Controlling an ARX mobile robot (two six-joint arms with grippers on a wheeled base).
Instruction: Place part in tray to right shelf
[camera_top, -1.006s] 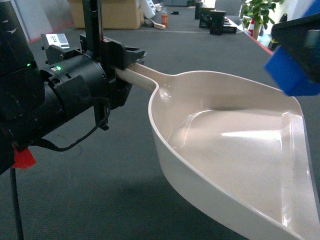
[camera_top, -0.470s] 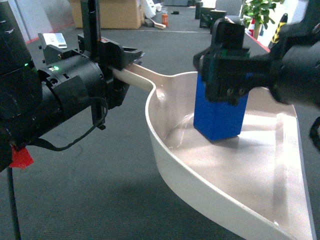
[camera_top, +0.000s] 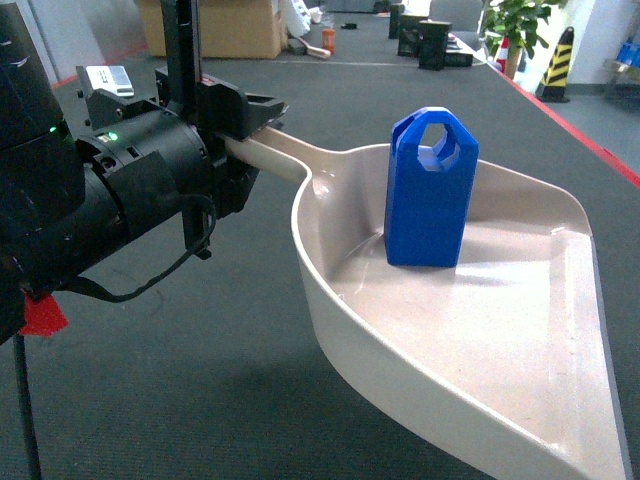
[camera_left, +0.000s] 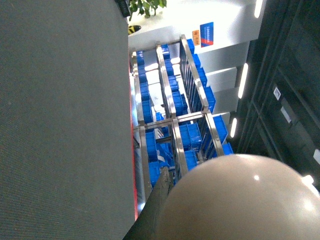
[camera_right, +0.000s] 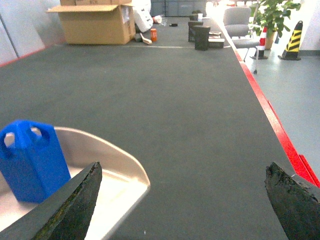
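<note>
The part (camera_top: 430, 190) stands upright in the tray (camera_top: 520, 400), near its handle end. The left pincer (camera_top: 235, 125) clamps that handle, keeping the tray level for carrying. The right pincer (camera_right: 182, 200), spread wide and empty, is beside the tray.

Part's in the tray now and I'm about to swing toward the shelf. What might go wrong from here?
1. The part stands upright and loose in the tray, near the handle end; a quick swing may topple it.
2. The front lip is open, so tilting down could let it slide out.
3. Only the left gripper holds the tray, by its long handle; it might sag or twist.
</note>
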